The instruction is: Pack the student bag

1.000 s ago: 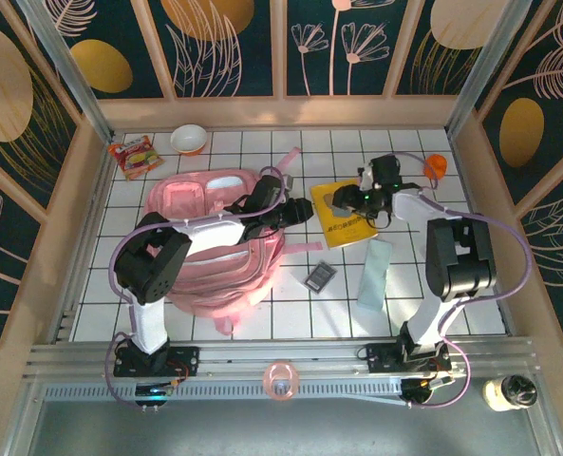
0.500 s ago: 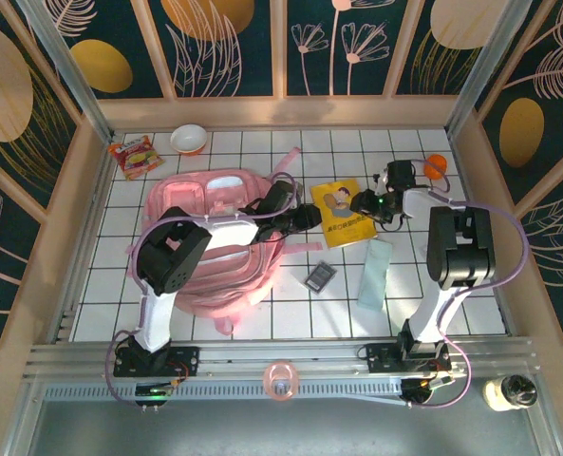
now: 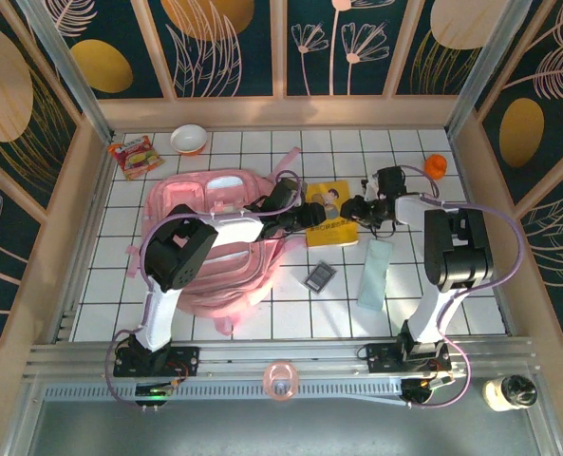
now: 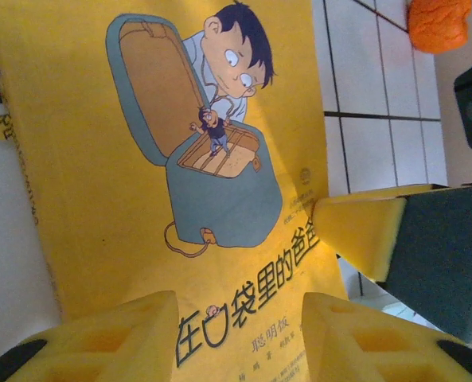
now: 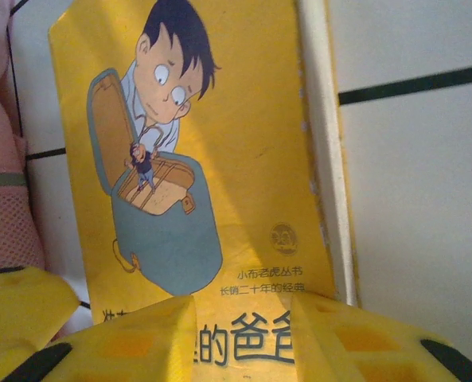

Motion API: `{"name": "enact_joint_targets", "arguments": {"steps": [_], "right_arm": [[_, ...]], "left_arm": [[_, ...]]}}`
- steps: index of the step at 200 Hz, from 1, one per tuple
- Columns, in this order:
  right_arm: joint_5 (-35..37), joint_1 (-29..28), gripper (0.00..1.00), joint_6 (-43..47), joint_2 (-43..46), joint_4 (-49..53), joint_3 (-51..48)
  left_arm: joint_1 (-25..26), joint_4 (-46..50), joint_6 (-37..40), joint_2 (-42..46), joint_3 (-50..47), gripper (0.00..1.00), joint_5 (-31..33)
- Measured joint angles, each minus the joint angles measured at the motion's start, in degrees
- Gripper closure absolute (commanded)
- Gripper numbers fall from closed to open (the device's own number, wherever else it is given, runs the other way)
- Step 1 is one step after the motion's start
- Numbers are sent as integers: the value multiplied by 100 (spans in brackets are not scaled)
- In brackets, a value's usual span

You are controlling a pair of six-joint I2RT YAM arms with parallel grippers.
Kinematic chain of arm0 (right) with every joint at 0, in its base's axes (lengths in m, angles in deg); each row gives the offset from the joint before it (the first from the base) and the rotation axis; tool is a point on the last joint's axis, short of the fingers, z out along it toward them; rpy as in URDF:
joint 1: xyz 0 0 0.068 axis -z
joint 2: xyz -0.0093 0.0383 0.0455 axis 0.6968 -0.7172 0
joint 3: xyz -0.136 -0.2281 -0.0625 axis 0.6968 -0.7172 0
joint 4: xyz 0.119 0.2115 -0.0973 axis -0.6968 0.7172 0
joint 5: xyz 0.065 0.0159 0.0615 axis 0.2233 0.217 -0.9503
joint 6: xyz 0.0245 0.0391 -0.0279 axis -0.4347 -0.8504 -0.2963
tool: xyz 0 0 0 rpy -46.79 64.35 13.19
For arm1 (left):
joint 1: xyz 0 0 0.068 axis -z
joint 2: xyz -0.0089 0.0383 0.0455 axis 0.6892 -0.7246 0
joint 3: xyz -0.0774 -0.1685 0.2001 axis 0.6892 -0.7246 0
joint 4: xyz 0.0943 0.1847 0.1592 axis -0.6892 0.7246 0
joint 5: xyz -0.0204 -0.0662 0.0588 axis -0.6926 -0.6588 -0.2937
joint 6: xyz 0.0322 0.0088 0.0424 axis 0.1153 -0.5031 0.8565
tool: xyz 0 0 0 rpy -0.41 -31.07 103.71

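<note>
The student bag is a big pink backpack lying on the left of the tiled table; its edge shows in the right wrist view. Right of it lies a yellow picture book, cover up. My left gripper reaches across the bag and hovers over the book's left part, fingers apart. From the right, my right gripper is over the book's right part, fingers apart with the cover showing between them. The two grippers almost meet; a right finger shows in the left wrist view.
A small dark device and a pale green case lie near the book. An orange object sits at the back right; a bowl and snack packet sit at the back left. A pink ring rests on the front rail.
My right gripper has moved left from the book's right edge and its fingers have narrowed. My left gripper has stretched right onto the book. The book has shifted slightly left.
</note>
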Motion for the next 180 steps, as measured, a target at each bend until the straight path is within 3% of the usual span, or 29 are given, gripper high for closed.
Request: {"name": "enact_joint_targets", "arguments": {"steps": [18, 61, 95, 136, 180], "right_arm": [[63, -37, 51, -28, 101, 116, 2], [487, -44, 48, -28, 501, 800, 264], [796, -120, 48, -251, 813, 649, 151], [1189, -605, 48, -367, 957, 603, -68], [1440, -629, 47, -389, 953, 573, -107]], "left_arm": [[-2, 76, 79, 2, 0, 52, 31], [-216, 85, 155, 162, -332, 53, 101], [-374, 79, 153, 192, -470, 53, 74], [-376, 76, 153, 192, -470, 55, -61], [-376, 70, 153, 179, -485, 55, -160]]}}
